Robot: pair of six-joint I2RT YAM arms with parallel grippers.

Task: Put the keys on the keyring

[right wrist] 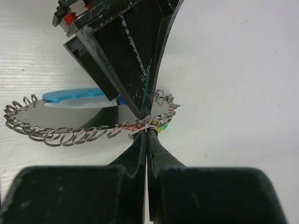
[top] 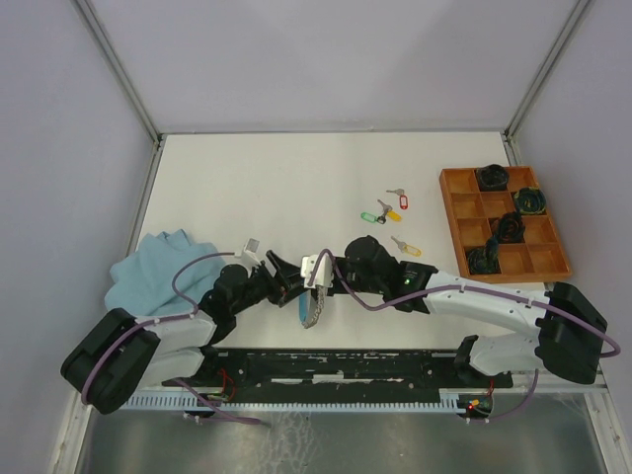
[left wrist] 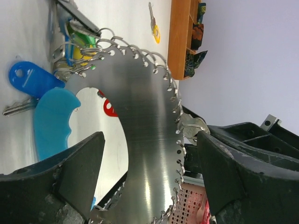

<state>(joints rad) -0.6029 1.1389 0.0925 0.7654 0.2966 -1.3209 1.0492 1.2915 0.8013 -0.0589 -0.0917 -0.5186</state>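
2 grippers meet low over the near middle of the desk (top: 296, 178). The right gripper (right wrist: 147, 136) is clenched, its fingers pressed together on 1 small wire loop at the rim of the keyring (top: 312, 306). The left gripper (left wrist: 149, 140) has its jaws wide apart, 1 on each side of the keyring's flat grey crescent; I cannot tell whether they press on it. Small wire loops line the crescent's outer edge, and a bright blue sleeve (left wrist: 51, 116) sits along its inner side. The keyring is between the 2 grippers, over the near middle of the desk.

At its far tip a blue-tagged key (left wrist: 29, 79) and a bunch of green and yellow tags (left wrist: 79, 44) sit against the loops. Farther out on the desk lie 4 loose keys: a green-tagged key (top: 367, 217), a yellow-tagged key (top: 393, 212), a red-tagged key (top: 401, 198) and another yellow key (top: 408, 249) nearer the right arm. To the right stands a wooden tray (top: 446, 212) holding dark coiled bundles (top: 491, 178). A blue cloth (top: 153, 267) lies at the left.
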